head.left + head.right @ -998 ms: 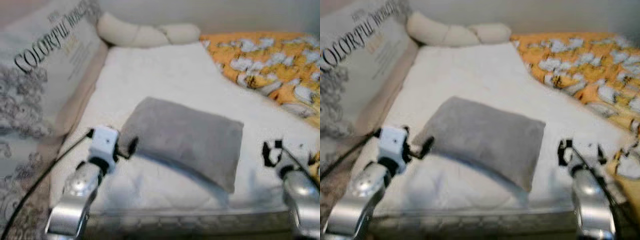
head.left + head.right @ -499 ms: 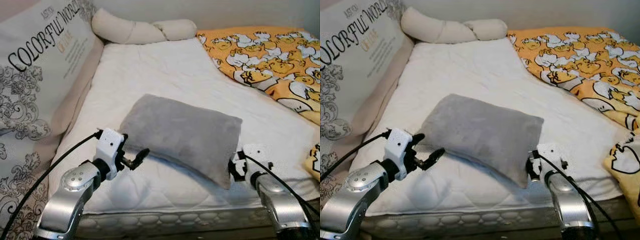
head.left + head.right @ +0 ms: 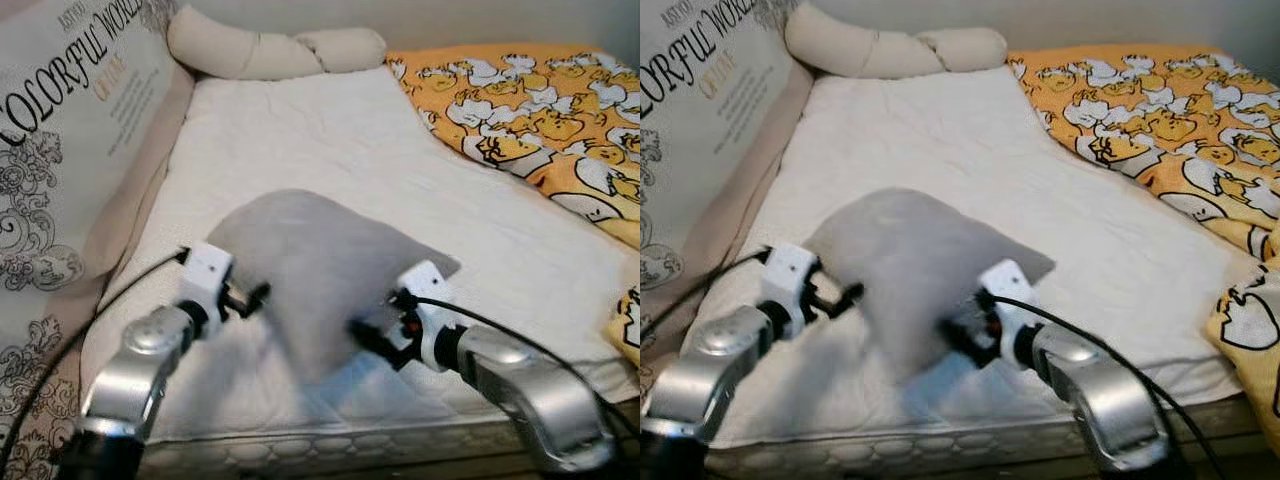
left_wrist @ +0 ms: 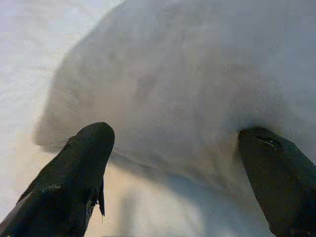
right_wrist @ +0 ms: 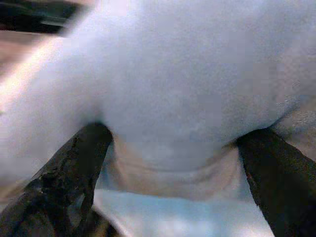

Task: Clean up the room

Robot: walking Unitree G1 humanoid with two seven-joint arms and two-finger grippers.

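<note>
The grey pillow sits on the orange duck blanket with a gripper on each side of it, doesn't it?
Not quite. In the left eye view the grey pillow sits on the white mattress, apart from the orange duck blanket. The left gripper and right gripper do flank it.

I see my right tool [image 3: 368, 335] has swung in from the bed's edge to the grey pillow's [image 3: 310, 265] near side, my left tool [image 3: 250, 297] presses its other side, and the pillow now bunches up between them.

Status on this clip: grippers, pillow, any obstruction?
Left gripper and right gripper open, pressing either side of grey pillow. Pillow bunched on mattress. No obstruction.
</note>
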